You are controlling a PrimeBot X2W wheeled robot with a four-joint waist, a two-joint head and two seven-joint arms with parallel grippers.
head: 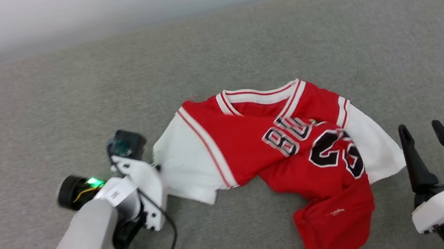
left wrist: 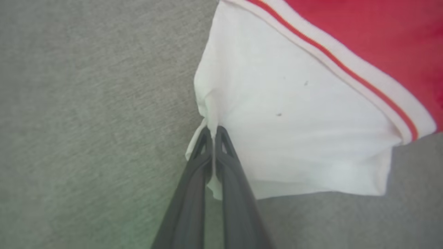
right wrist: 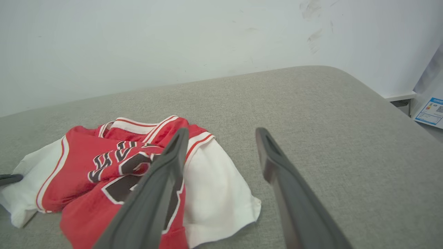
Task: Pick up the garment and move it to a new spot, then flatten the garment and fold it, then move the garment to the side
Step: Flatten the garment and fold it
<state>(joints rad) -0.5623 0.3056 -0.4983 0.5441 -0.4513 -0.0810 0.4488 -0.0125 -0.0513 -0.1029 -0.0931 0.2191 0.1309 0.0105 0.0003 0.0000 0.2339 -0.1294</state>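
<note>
**Garment (head: 276,147) pinched by its sleeve**

It lies rumpled on the grey cushion (head: 236,37), red body twisted, white sleeves at three and nine o'clock. Our left gripper (left wrist: 211,131) is clamped on the nine o'clock sleeve hem (presumably to lift it); our right gripper (head: 420,128) hangs spread at four o'clock.

I observe the garment (head: 246,147), a red jersey with white short sleeves, striped trim and black white-outlined numbers, lying crumpled and front-up on the grey padded surface (head: 279,35), its lower body bunched, one sleeve edge pinched in the left end effector (left wrist: 211,130).
</note>
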